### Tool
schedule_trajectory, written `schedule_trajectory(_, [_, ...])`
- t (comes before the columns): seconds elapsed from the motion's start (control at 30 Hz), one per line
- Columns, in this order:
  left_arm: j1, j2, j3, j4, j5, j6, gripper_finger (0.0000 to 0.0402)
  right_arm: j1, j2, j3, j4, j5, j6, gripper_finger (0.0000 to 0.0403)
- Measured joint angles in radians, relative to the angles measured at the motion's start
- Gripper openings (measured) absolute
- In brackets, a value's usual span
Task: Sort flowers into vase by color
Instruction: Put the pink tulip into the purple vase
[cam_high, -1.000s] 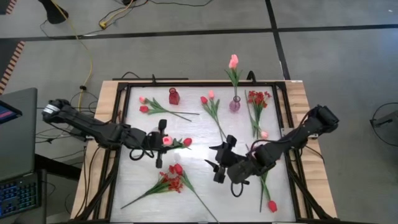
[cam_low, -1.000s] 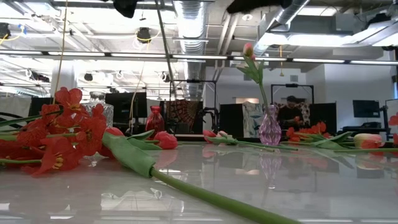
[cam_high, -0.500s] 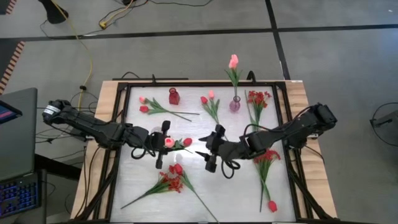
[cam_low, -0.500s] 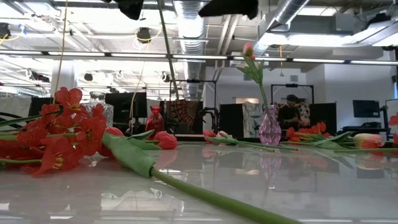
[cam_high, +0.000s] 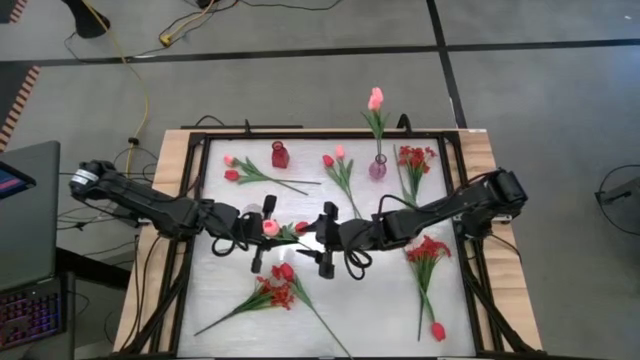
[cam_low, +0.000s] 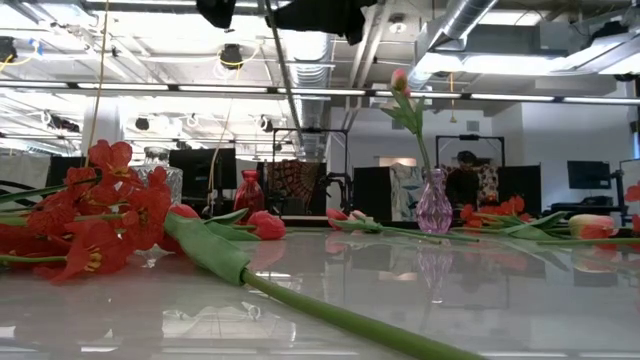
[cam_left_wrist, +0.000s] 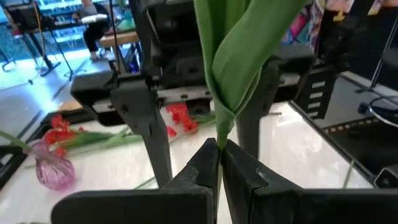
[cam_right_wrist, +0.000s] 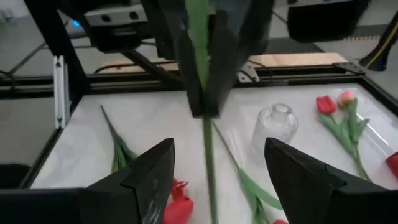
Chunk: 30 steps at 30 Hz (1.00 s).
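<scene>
With the left gripper (cam_high: 262, 232) pinching a pink tulip (cam_high: 269, 227) mid-worktop (cam_high: 330, 300), well short of the purple vase (cam_high: 378, 168), the right gripper (cam_high: 322, 240) comes alongside, fingers spread.

Low view: only the grippers' dark edges show overhead, purple vase beyond.

Left wrist: fingers (cam_left_wrist: 198, 171) pressed on stem just under a leaf.

Right wrist: stem sits ahead between spread fingers (cam_right_wrist: 152, 168); centre it, close below the left grip, then release left.
</scene>
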<state>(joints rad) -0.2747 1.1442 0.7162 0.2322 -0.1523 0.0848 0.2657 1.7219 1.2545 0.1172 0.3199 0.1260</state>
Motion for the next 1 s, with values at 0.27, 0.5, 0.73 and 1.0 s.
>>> schedule_trajectory(0.27, [0.011, 0.056, 0.0, 0.019, -0.021, -0.003, 0.0, -0.006, 0.001, 0.0, -0.008, -0.013, -0.003, 0.0276])
schedule_trajectory(0.5, [0.016, 0.054, 0.0, 0.022, -0.052, 0.002, 0.0, -0.007, 0.001, 0.0, -0.033, -0.011, -0.003, 0.0235])
schedule_trajectory(0.73, [0.016, 0.053, 0.0, 0.01, -0.053, 0.001, 0.0, -0.02, 0.001, 0.0, -0.034, -0.01, -0.004, 0.0112])
schedule_trajectory(1.0, [0.016, 0.053, 0.0, -0.013, -0.055, 0.004, 0.0017, -0.021, 0.001, 0.0, -0.033, 0.0, -0.004, 0.0026])
